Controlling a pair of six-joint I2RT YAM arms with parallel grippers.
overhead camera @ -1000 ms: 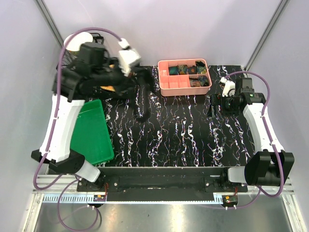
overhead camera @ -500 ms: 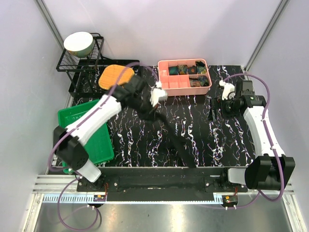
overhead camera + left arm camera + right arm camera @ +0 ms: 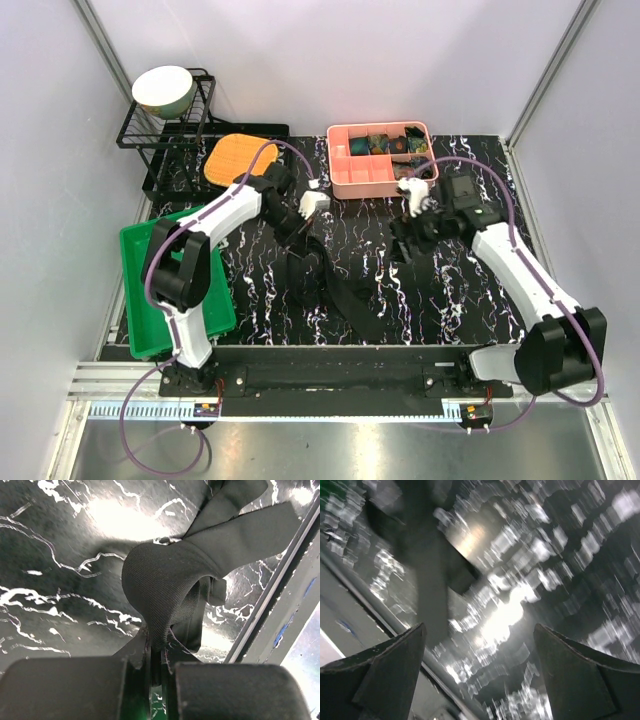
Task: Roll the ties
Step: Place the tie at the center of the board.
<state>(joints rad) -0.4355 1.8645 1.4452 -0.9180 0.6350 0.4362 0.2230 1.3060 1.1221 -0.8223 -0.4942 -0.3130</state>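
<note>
A black tie (image 3: 348, 298) lies crumpled and stretched across the middle of the marbled mat, running toward the front edge. My left gripper (image 3: 300, 238) is shut on one end of it. In the left wrist view the fabric loops up from between the closed fingers (image 3: 159, 662), and the tie (image 3: 165, 580) folds over itself beyond them. My right gripper (image 3: 405, 243) is open and empty above the mat, right of the tie. The right wrist view is blurred; its gripper (image 3: 479, 630) stands wide open, and a dark strip of tie (image 3: 427, 575) shows at upper left.
A pink compartment tray (image 3: 345, 178) holding several rolled patterned ties stands at the back centre. A green tray (image 3: 190, 285) lies at the left. A black wire rack (image 3: 160, 140) with a bowl (image 3: 163, 88) and an orange pad (image 3: 232, 158) stands at the back left.
My left arm swung down to the mat's middle, bringing the black tie, which now lies on the mat. My right arm moved left toward the tie.
</note>
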